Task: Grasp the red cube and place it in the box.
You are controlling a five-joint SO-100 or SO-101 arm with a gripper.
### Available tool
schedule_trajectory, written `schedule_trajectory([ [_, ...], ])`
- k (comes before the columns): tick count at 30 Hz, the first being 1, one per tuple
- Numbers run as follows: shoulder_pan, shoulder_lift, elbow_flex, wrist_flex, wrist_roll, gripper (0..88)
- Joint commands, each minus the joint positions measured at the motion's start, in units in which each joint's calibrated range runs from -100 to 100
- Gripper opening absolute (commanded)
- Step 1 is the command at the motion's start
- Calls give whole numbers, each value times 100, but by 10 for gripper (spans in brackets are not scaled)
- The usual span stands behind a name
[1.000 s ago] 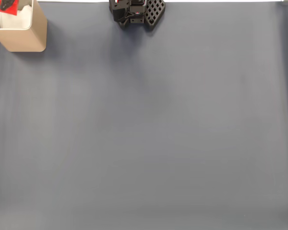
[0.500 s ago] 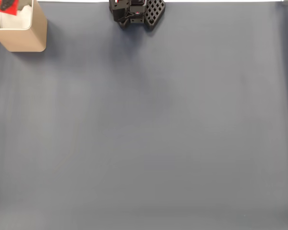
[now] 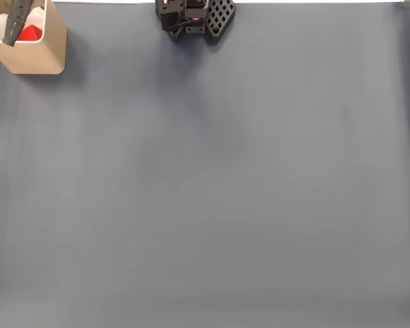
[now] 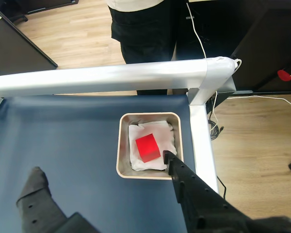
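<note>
The red cube [image 4: 147, 148] lies inside the tan box [image 4: 120, 145] on white material, clear of both fingers. In the wrist view my gripper [image 4: 102, 169] hangs above the box, open, with its jaws wide apart. The right fingertip [image 4: 168, 157] is over the box's near right corner and the left finger [image 4: 35, 180] is over the blue mat. In the fixed view the box [image 3: 44, 58] stands at the top left corner. The cube [image 3: 31, 32] shows inside it, partly behind one dark finger [image 3: 17, 22].
The arm's black base [image 3: 195, 17] sits at the top middle of the blue mat [image 3: 212, 184]. In the wrist view a silver frame rail [image 4: 111, 77] borders the table close to the box. A person in dark trousers [image 4: 140, 29] stands beyond it.
The cube was held between the fingers above the box; now it lies on the white material inside. The jaws have opened and one finger has swung across the box.
</note>
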Motion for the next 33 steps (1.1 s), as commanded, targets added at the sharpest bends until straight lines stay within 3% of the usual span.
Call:
schedule_trajectory([
  [1, 25, -150, -89, -18, -5, 537],
  [24, -102, -237, -144, 72, -127, 494],
  [29, -102, -237, -162, 80, -171, 366],
  [33, -188, -237, -263, 105, -200, 164],
])
